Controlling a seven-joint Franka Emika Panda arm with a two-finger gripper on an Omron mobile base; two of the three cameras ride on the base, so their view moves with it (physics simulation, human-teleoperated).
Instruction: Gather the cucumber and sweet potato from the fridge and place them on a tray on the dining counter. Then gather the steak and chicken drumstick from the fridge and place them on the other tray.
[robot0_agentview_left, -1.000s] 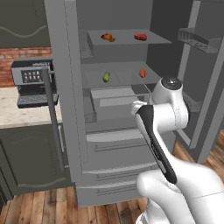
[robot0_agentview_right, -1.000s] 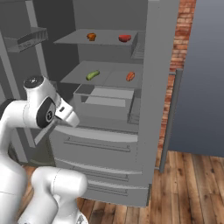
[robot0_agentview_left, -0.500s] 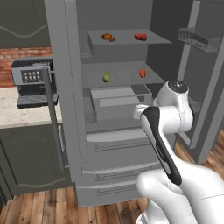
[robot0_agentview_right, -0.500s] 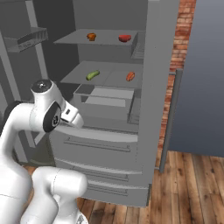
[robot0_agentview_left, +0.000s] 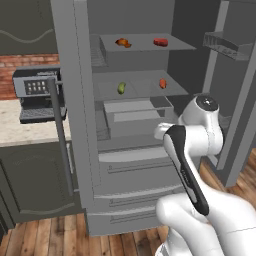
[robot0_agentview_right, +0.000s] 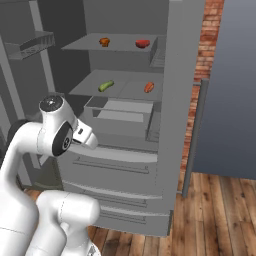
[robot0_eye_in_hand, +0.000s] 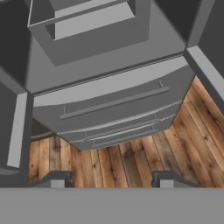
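At the far left of the left base view I note a coffee machine standing on a pale counter, against a brick wall. Just to its right hangs the open left door of the fridge, with a long vertical handle.

Inside the open fridge, reading left to right on the upper shelf, I see the chicken drumstick and then the steak, well apart from each other. On the shelf below, the green cucumber lies to the left and the orange sweet potato to the right, also apart. All four task items sit on their shelves, untouched. Beneath them is a crisper box, and under that the closed freezer drawers. The right base view confirms the same layout: drumstick, steak, cucumber, sweet potato.

Further right, the arm is folded in front of the fridge at the level of the crisper box and top drawer. The right door stands open with a wire bin on its inner face.

In the hand view, the gripper points down at the freezer drawers and the wooden floor. Its two fingertips stand wide apart with nothing between them; I record it as spread and empty.
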